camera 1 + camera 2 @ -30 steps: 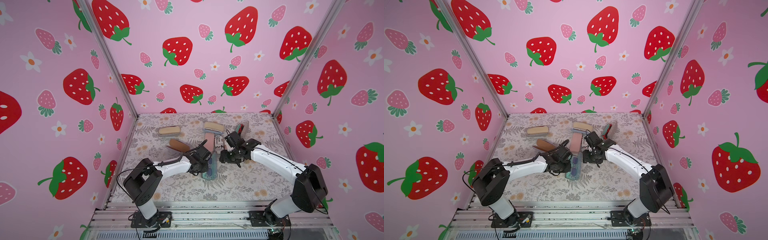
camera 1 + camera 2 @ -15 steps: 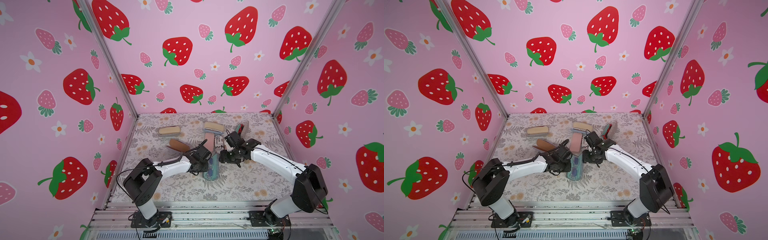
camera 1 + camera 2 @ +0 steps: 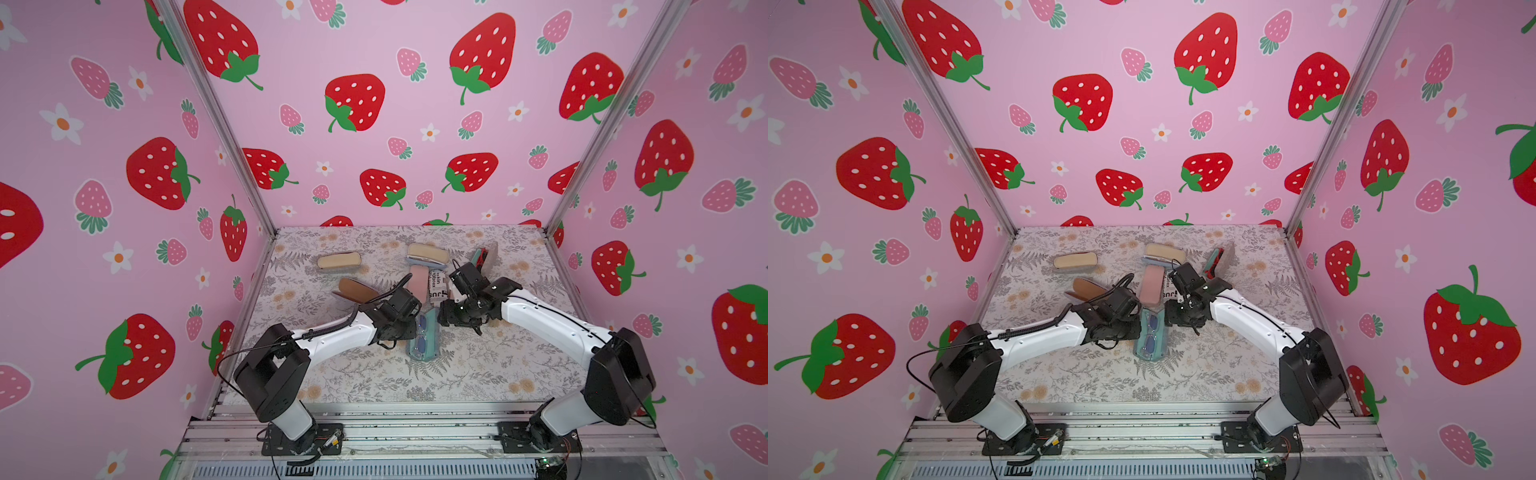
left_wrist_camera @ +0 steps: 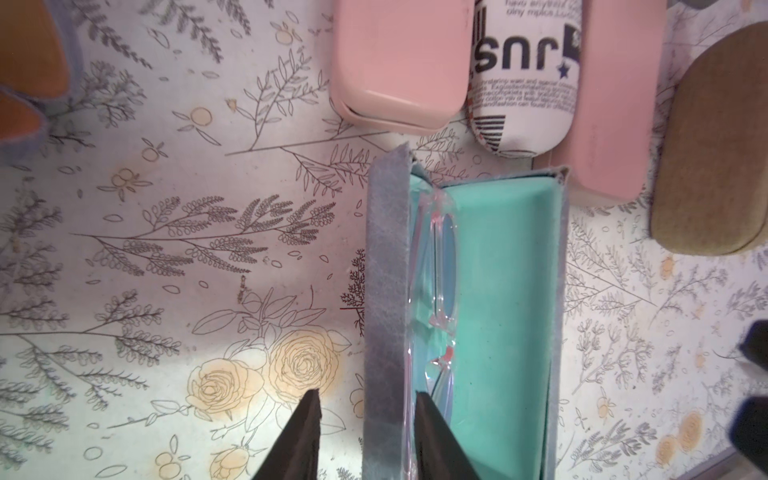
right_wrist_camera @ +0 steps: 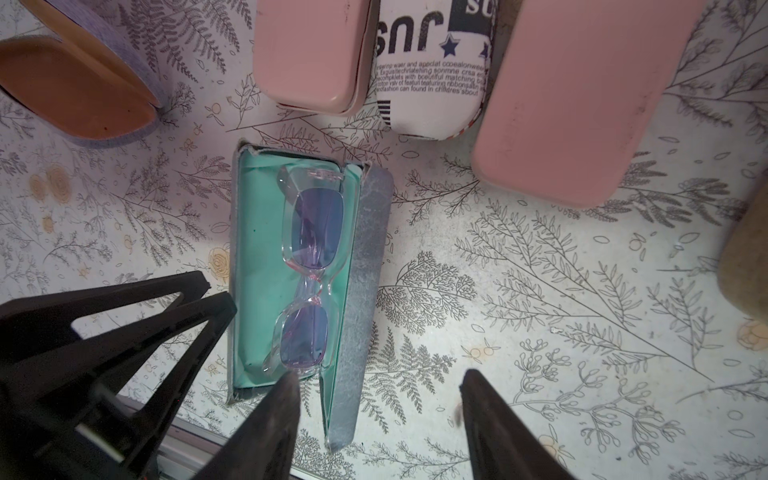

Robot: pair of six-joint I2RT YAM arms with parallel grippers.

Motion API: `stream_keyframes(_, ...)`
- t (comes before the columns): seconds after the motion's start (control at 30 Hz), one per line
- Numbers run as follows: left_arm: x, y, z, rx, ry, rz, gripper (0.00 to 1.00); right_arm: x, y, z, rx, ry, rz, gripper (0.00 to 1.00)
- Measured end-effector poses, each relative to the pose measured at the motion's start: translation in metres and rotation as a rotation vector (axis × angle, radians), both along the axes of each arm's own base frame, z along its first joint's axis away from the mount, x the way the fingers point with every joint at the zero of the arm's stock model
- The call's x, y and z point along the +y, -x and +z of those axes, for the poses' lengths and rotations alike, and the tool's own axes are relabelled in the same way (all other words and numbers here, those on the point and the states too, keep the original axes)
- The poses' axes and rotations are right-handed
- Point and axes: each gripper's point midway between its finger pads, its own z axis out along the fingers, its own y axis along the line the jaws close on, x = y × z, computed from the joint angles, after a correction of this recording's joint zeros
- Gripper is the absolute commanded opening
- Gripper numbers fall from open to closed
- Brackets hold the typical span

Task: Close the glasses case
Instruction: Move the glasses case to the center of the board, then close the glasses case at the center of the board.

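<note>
On desk (image 3: pixel 478 374), glasses case (image 3: pixel 424 343) lay open mid-desk between both arms, near pink case (image 3: pixel 417 282). Top views hid fingers from me. Left wrist view: left claw (image 4: pixel 365 397) apart, astride case's grey left wall. Right wrist view: right claw (image 5: pixel 378 378) apart wider, astride grey right wall. It showed glasses (image 5: pixel 309 266) lenses up; left wrist caught them nearly edge-on.

The case (image 5: pixel 257 249) lies open on the counter (image 5: pixel 540 291), teal inside, with glasses (image 5: pixel 309 266) in it and its grey right flap (image 5: pixel 365 270) raised. The flap's near end shows between the right hand's (image 5: pixel 378 386) spread fingers. The left hand (image 5: pixel 214 293) sits just beside the case's left edge. A pink case (image 5: pixel 311 50) and a printed case (image 5: pixel 432 75) lie just beyond.
</note>
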Motion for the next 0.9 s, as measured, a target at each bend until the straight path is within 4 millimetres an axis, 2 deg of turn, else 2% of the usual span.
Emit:
stream_keyframes(0.03, 0.001, -0.001, 0.003, -0.007, 0.002, 0.001, 0.18, -0.002, 0.001, -0.001, 0.001, 0.004, -0.003, 0.33)
stream_keyframes(0.1, 0.006, -0.005, 0.007, -0.018, 0.009, 0.010, 0.11, -0.005, 0.004, -0.005, 0.008, 0.011, -0.011, 0.20)
stream_keyframes(0.23, 0.020, -0.011, 0.011, -0.029, 0.014, 0.042, 0.00, -0.009, 0.008, -0.013, 0.023, 0.027, -0.024, 0.11)
stream_keyframes(0.43, 0.036, -0.015, 0.002, -0.013, -0.002, 0.069, 0.00, -0.009, 0.007, -0.021, 0.031, 0.034, -0.028, 0.03)
stream_keyframes(0.5, 0.035, -0.014, -0.002, 0.000, -0.004, 0.063, 0.00, -0.008, 0.006, -0.027, 0.042, 0.038, -0.030, 0.00)
stream_keyframes(0.73, 0.026, -0.012, -0.030, 0.061, -0.008, 0.042, 0.00, -0.004, 0.005, -0.051, 0.090, 0.055, -0.029, 0.00)
stream_keyframes(0.9, 0.020, -0.008, -0.045, 0.093, -0.012, 0.023, 0.00, 0.000, 0.005, -0.059, 0.107, 0.053, -0.028, 0.00)
